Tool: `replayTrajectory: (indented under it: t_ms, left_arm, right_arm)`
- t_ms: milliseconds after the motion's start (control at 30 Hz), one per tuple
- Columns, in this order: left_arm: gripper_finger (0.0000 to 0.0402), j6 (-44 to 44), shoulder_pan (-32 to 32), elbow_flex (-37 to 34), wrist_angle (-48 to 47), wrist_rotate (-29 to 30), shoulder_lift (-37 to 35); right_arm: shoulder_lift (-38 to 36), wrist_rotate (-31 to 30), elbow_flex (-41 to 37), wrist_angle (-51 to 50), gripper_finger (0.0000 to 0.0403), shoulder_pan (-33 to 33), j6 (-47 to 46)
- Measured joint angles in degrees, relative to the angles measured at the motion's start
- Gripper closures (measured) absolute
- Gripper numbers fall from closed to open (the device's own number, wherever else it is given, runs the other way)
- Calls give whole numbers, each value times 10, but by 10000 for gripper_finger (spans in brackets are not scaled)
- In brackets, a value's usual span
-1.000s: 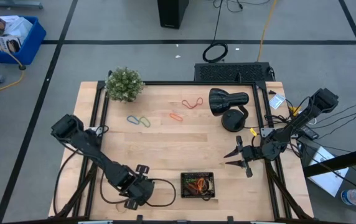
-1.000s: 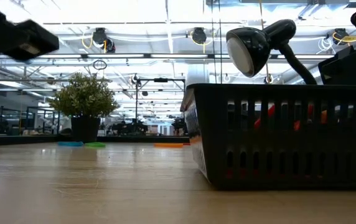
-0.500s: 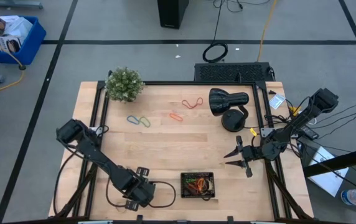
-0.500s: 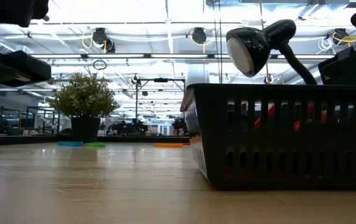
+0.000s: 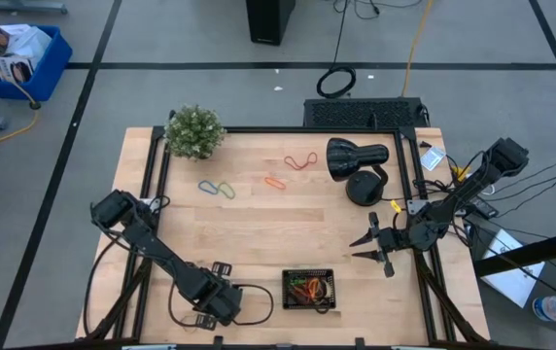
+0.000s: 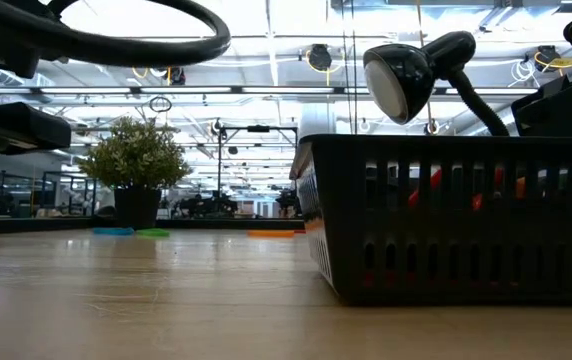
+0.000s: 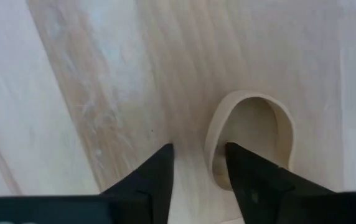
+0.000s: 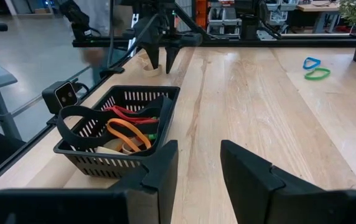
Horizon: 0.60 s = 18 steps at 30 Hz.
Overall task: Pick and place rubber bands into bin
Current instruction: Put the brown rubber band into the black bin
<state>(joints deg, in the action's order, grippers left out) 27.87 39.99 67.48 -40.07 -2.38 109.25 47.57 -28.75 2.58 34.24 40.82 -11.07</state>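
- Where the left arm's fingers come down on the worktop, they stand a little apart, released, with the near side of a tan rubber band between them. One finger is outside the loop and the other over it, and nothing is pinched.
- Seen from the right wrist, these fingers point straight down at the near left part of the worktop, left of the bin.
- While it waits over the right edge of the worktop, the right arm's fingers are spread and hold nothing.
- Inside the bin, near the front edge, lie a long black loop, an orange band and a red band, with a bit of green beneath.
- A thick black cable from the left arm curls in the air above the worktop between that arm and the bin.
- Loose on the far half lie a blue band touching a green band, then an orange one and a red pair.
- A black lamp stands just right of the red pair, between it and the right arm.
- A potted plant sits at the far left corner.
- A blue crate on the floor holds packets whose print is too small to read.
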Motion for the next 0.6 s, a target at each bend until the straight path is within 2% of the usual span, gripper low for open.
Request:
replayTrajectory:
  t_ms: [300, 433, 600]
  left_arm:
    - [388, 16, -5, -1, 1, -4, 1]
    - [392, 29, -17, 11, -12, -22, 1]
    - [396, 26, -40, 41, -24, -15, -24]
  right_arm:
    - [0, 0, 0, 0, 287, 0, 2]
    - [0, 0, 0, 0, 287, 0, 2]
    - [0, 0, 0, 2, 287, 0, 2]
